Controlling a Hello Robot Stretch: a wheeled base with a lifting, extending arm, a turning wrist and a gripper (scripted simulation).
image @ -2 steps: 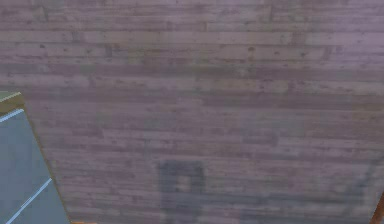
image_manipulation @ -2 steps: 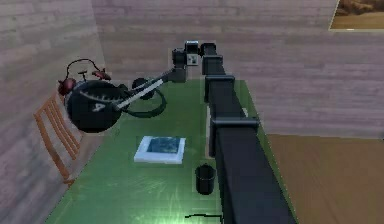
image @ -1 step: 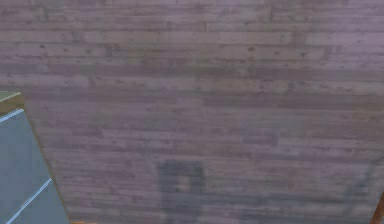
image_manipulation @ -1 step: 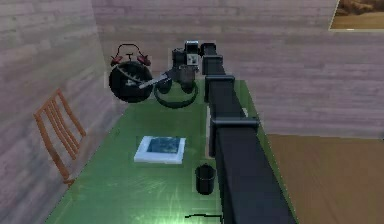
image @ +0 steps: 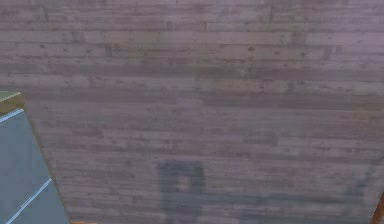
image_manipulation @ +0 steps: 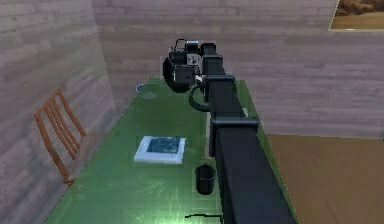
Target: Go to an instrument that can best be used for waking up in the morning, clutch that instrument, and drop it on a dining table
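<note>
a long green worktop (image_manipulation: pixel 120 180) runs away along the plank wall. the dark arm (image_manipulation: pixel 240 150) reaches out over its right half. a wooden chair (image_manipulation: pixel 58 130) stands at its left side, so this is likely the dining table. on it lie a flat blue and white thing (image_manipulation: pixel 162 149) and, nearer, a dark cup (image_manipulation: pixel 205 178) just beside the arm. the gripper (image_manipulation: pixel 176 72) hangs above the far end. its tip is hard to make out against the wall, so i cannot tell whether it holds anything. nothing here reads plainly as an alarm clock. the nearest guess is a small pale round thing (image_manipulation: pixel 150 92) on the worktop's far end, below and left of the gripper. if that is the target, the approach should be short and slow, with the height set first and the arm clear of the cup.
</note>
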